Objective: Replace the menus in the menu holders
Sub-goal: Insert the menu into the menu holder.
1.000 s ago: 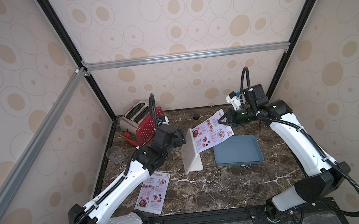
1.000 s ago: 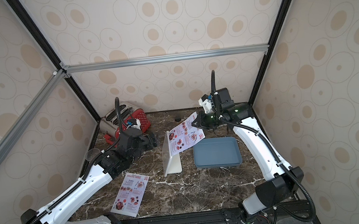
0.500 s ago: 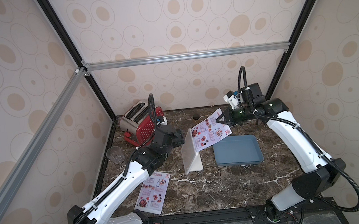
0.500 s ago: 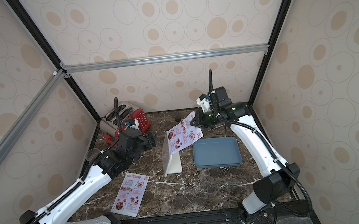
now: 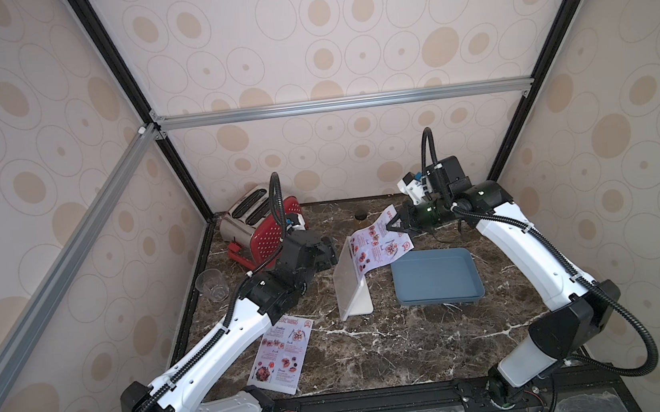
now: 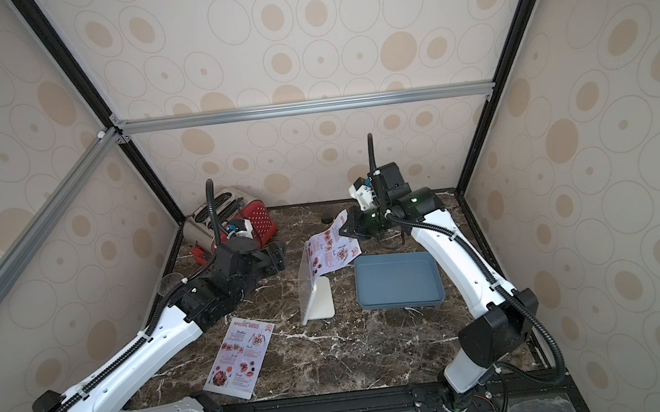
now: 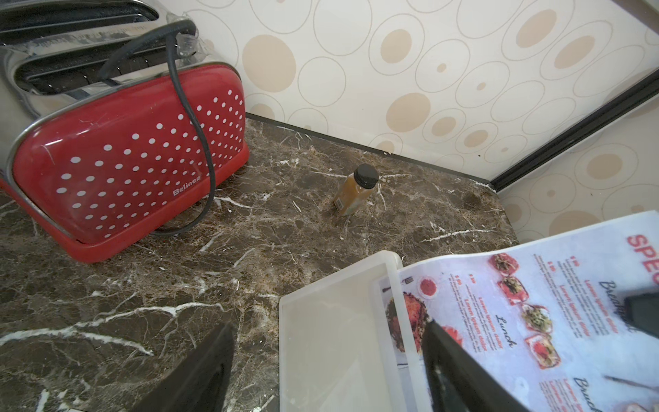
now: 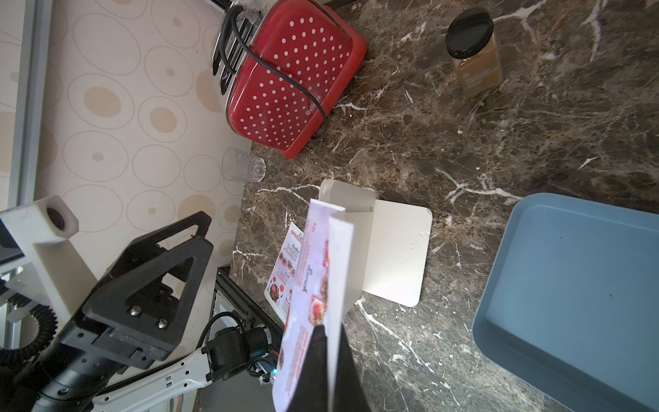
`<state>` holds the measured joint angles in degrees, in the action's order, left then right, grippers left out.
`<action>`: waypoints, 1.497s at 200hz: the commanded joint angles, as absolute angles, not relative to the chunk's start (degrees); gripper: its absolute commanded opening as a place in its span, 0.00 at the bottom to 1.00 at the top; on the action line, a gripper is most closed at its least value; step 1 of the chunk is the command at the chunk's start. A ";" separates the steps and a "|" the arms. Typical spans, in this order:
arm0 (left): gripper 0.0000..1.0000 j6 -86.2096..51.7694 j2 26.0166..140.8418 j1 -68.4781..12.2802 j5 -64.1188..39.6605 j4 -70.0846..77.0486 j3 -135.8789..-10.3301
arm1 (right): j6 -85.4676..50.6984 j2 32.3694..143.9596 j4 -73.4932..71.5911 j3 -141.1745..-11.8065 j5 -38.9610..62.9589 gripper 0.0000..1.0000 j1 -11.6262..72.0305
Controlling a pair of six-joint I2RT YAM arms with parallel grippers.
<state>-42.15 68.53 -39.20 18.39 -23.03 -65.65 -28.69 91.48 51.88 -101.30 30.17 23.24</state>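
Nearest, a white paper menu (image 5: 283,356) is seen flat on the dark marble surface (image 5: 397,346), untouched, probably the old one, already removed. Beyond, the wide-spread, empty left fingers (image 5: 328,252) are held just beside the clear acrylic slanted menu holder (image 5: 347,284). A second, alike menu (image 5: 372,248) is pinched by the closed right fingers (image 5: 397,227), its lower end apparently inside the holder: insertion is judged under way, not yet finished.

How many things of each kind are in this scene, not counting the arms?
menus: 2
menu holder: 1
tray: 1
toaster: 1
cup: 1
bottle: 1
Total: 7
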 commanded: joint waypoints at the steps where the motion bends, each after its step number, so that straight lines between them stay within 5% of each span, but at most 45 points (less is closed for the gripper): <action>1: 0.82 -42.45 67.07 -38.77 19.86 -24.33 -66.51 | -29.18 92.62 51.77 -103.21 30.50 0.00 24.44; 299: 0.82 -42.21 65.09 -38.81 20.30 -24.61 -65.21 | -30.23 96.48 49.86 -105.36 31.30 0.01 29.14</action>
<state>-42.15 66.41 -39.20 19.20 -23.57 -65.17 -29.58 95.85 50.98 -106.98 30.30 28.56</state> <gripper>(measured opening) 0.818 0.047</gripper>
